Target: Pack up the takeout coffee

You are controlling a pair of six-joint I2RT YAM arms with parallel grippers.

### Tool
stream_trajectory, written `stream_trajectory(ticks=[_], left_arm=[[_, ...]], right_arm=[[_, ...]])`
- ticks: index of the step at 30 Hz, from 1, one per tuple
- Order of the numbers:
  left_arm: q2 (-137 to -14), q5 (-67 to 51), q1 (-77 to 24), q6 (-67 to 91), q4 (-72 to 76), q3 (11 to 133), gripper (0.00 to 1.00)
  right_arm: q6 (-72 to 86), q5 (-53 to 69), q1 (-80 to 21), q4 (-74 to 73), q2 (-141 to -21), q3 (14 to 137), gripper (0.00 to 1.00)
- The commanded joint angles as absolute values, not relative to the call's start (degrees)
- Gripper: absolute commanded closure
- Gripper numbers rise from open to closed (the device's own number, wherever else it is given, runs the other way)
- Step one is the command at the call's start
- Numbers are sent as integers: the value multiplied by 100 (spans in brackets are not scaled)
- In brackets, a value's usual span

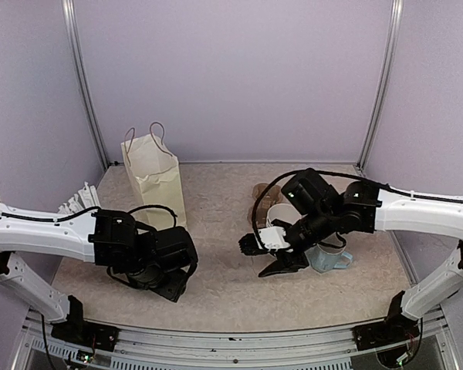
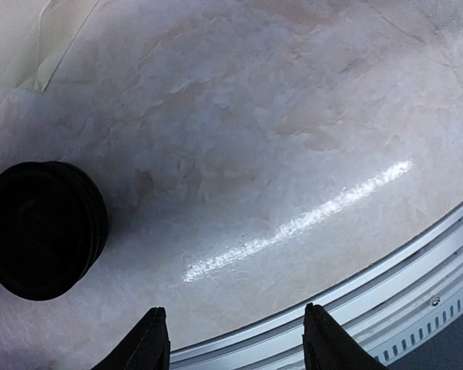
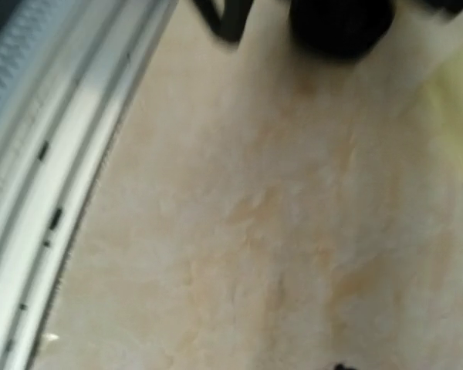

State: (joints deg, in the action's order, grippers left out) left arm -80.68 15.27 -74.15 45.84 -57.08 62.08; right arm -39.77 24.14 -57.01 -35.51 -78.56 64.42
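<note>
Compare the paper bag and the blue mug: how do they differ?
The paper bag is cream and tall, standing upright with its handles up; the blue mug is light blue and much lower. The paper bag stands at left, its lower part partly hidden behind the left arm; the blue mug is at right, partly hidden under the right arm. Both rest on the table.

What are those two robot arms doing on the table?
They are meant to pack takeout coffee into the cream paper bag with string handles, which stands at the back left of the pale table. The left gripper is open and empty, with a black round-lidded takeout cup on the table just beside it. The right gripper reaches toward the middle, away from the light-blue ceramic mug. Whether it holds anything is unclear. The bag's inside is hidden.
</note>
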Motion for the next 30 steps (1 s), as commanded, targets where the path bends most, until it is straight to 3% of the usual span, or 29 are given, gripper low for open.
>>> stream_trajectory(ticks=[1, 7, 22, 30], left_arm=[[-8138, 1423, -7027, 5285, -5997, 5925, 42], [-8309, 1394, -6534, 4836, -5976, 5877, 50], [-9128, 1935, -6086, 4124, -6946, 6469, 47], [-9271, 1674, -5921, 3690, -6989, 6445, 56]], right_arm=[[-3889, 1487, -5855, -2932, -8502, 6326, 49], [-3789, 1269, -5855, -2164, -8643, 5767, 52], [-3929, 1484, -5739, -1749, -8756, 5217, 55], [-3958, 1415, -5700, -1732, -8763, 5177, 55]])
